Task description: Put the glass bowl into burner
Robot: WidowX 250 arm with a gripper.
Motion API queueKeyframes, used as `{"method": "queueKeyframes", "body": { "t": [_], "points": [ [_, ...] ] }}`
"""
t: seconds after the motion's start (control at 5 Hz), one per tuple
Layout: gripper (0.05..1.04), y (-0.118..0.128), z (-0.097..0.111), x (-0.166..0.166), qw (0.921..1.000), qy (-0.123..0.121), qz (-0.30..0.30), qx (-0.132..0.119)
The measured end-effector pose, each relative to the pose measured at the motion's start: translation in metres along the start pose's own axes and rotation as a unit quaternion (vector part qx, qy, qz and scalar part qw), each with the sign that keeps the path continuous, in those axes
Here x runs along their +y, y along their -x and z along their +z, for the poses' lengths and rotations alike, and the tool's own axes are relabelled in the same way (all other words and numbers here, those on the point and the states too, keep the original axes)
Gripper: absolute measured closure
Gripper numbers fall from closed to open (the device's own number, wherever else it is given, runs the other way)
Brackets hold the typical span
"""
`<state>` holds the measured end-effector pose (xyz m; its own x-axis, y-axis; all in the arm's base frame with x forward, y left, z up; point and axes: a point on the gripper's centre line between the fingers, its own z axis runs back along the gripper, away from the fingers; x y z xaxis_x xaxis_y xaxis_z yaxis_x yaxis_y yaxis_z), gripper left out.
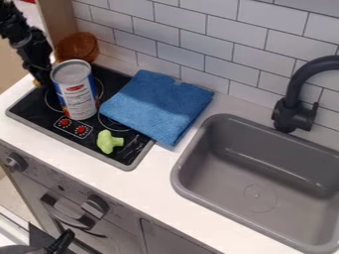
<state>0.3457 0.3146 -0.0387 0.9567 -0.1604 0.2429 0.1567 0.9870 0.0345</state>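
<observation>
White rectangular tiles [191, 30] line the wall behind a white desk [99, 151], and a grey sink with rounded corners [255, 173] is set into its right part, with a dark curved faucet [291, 106] standing at the back of it. From where I sit at the controls, my black robot arm [27, 42] comes in at the upper left, and its black gripper [44, 79] hangs low at the left edge of the black stove top with a grey rim [79, 137]. I can't tell from here whether the jaws are spread or pressed together. The amber-brown glass bowl [77, 45] sits in the back left corner, near the tiles and behind the stove top, off the burners. In front of it, a tall printed can with a silvery top [76, 92] stands upright on the stove top, just beside the gripper. To the can's right I see a folded blue cloth [157, 106], lying partly over the stove top and partly on the desk. A light green knobbly toy [108, 142] lies nearer the front, right of two red knobs [73, 126].
</observation>
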Motion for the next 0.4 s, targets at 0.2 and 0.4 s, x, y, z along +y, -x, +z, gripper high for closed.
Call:
{"method": "queueKeyframes", "body": {
  "t": [0.2, 0.4],
  "points": [
    [0.706, -0.0049, -0.0007, -0.0027, 1.0, 0.0, -0.004, -0.001],
    [0.706, -0.0114, -0.0014, -0.0051, 0.9999, -0.006, -0.013, -0.002]
  ]
}}
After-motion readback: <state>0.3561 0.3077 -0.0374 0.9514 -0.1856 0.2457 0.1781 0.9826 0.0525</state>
